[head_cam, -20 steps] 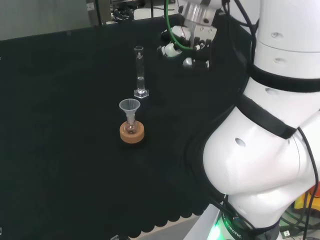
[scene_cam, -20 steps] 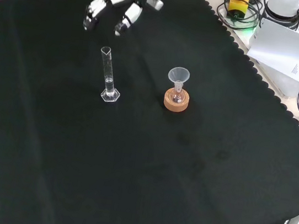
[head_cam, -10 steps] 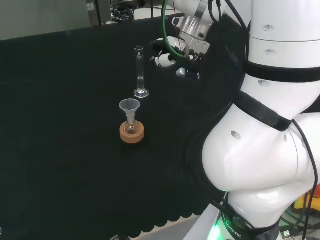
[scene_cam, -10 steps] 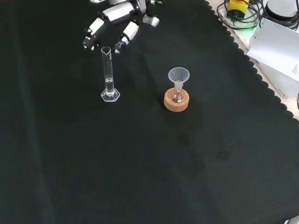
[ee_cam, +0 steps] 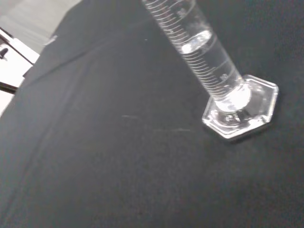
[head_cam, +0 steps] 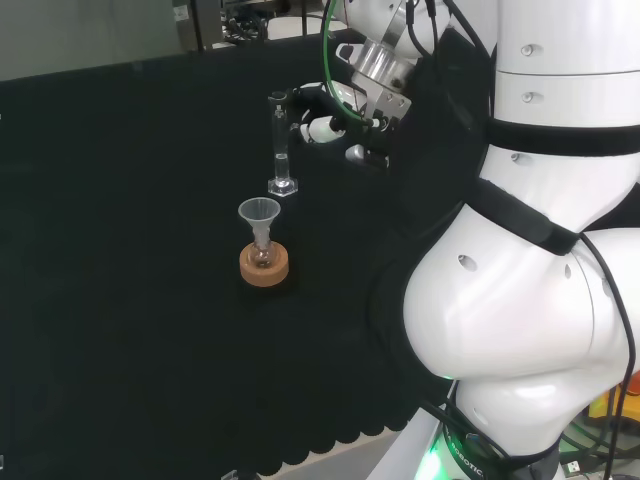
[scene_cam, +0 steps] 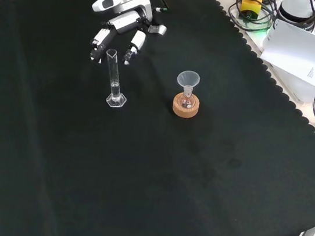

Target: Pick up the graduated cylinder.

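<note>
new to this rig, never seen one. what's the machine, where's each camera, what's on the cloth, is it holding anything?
It is one white robot arm with a black and white hand of fingers and a thumb instead of a clamp. The head view looks from behind and above the arm's base, so the big white shapes at its right are the arm itself. The front view looks down on the black cloth from the other side. The wrist view sits by the palm and sees things close up.

On the cloth stand a tall clear measuring cylinder with a little liquid, and a small flask on a cork ring with a funnel in its neck.

The hand hovers at the cylinder's top, fingers spread, holding nothing.
</note>
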`<state>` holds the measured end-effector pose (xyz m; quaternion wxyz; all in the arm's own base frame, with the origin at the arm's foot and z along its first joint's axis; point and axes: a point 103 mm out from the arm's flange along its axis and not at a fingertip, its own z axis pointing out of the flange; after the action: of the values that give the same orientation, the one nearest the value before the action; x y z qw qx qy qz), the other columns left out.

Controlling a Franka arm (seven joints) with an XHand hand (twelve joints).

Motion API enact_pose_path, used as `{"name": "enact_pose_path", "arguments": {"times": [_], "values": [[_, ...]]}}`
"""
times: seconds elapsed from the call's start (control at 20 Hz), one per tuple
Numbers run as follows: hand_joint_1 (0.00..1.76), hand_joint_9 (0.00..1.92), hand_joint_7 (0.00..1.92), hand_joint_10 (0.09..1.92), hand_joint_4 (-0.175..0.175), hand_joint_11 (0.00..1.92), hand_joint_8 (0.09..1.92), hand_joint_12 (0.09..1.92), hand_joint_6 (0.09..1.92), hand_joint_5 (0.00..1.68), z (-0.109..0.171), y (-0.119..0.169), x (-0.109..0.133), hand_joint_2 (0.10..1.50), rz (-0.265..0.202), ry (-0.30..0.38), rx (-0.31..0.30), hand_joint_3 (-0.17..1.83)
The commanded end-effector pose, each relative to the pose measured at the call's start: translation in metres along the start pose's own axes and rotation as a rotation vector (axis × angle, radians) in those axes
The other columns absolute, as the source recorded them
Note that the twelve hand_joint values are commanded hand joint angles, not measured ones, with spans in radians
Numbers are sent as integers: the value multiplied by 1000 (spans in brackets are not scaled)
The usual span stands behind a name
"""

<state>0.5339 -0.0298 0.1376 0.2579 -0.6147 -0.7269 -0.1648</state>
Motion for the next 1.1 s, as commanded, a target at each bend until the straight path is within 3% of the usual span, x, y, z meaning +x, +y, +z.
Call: {"name": "enact_pose_path", "arguments": {"times": [0.05, 0.45, 1.1], "values": [[995, 622, 371, 562, -44, 418, 636, 1286, 87, 465, 10, 3, 4, 1040, -48, 58, -46, -175], [1001, 617, 367, 550, -51, 404, 630, 1287, 87, 475, 22, 8, 4, 1020, -128, 150, -68, -175], [1009, 610, 366, 539, -55, 376, 628, 1287, 87, 498, 44, 18, 1, 1005, -205, 289, -52, -175]]}}
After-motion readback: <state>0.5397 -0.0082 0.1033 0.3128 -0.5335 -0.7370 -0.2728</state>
